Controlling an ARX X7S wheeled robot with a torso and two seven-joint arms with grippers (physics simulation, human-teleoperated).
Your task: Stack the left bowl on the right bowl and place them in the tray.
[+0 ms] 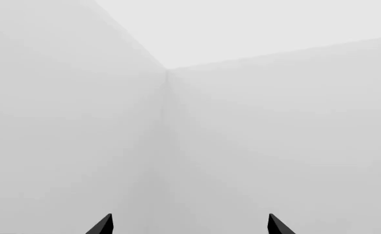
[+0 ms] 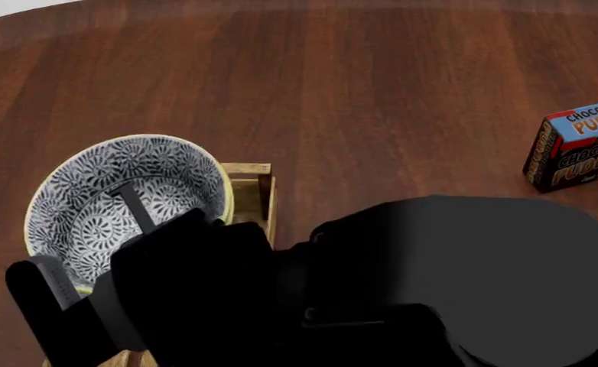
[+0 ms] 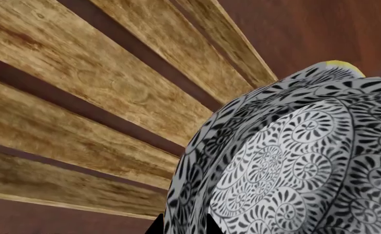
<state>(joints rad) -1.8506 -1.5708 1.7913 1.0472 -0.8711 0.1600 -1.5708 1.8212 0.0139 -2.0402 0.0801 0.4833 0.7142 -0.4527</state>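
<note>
Because my right gripper (image 3: 180, 225) pinches the rim of the patterned bowl (image 2: 125, 199) above the tray (image 2: 253, 191), my empty left gripper (image 1: 189, 225) open, I fear a tilted release overhanging the side.

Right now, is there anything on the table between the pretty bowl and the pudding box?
No. In the head view, only bare wooden table lies between the patterned bowl and the chocolate pudding box.
</note>
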